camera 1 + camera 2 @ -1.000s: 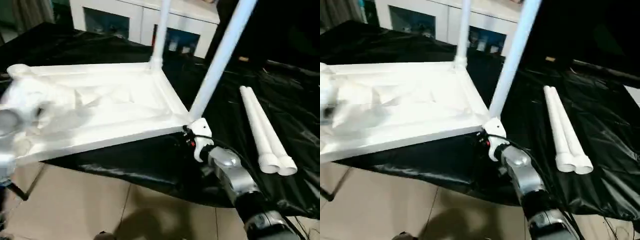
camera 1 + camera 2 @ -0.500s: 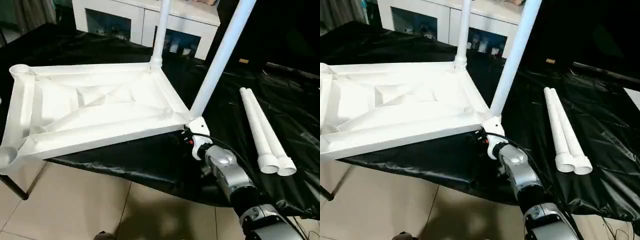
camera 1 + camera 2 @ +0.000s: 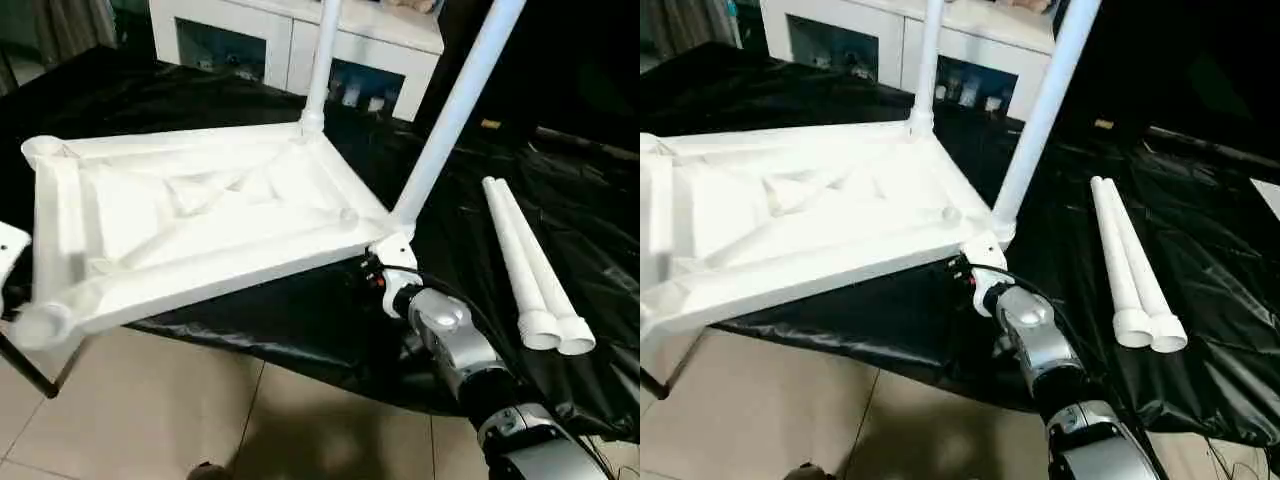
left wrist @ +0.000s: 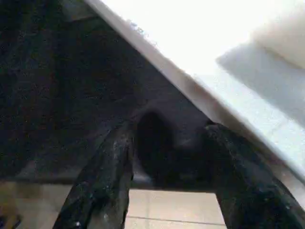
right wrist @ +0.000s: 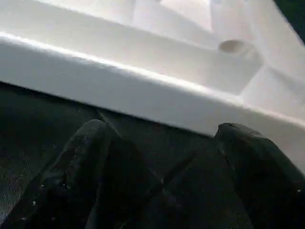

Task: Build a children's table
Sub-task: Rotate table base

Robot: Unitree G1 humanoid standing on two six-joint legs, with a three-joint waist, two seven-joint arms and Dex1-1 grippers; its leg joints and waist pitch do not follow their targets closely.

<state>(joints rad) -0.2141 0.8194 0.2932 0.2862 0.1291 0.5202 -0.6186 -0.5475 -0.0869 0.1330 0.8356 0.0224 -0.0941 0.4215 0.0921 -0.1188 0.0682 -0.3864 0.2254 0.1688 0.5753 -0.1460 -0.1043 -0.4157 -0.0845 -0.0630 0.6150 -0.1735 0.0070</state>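
Nearby, 2 loose legs (image 3: 530,270) on black sheet (image 3: 600,230), cabinet (image 3: 290,40) behind

All white up in front of my claws: the table top (image 3: 200,230) with its ribbed X underside, both fitted legs (image 3: 455,110), and the two loose legs (image 3: 530,270). They sit on a glossy black sheet (image 3: 580,200). My forearm (image 3: 450,340) is silver, my fingers (image 5: 90,171) matte black.

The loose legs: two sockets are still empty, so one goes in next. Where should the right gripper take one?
Probably mid-shaft on the outer leg, coming from above. The loose legs lie flat, side by side and touching on the black sheet, so only its top and outer side are free; its flared end is wider.
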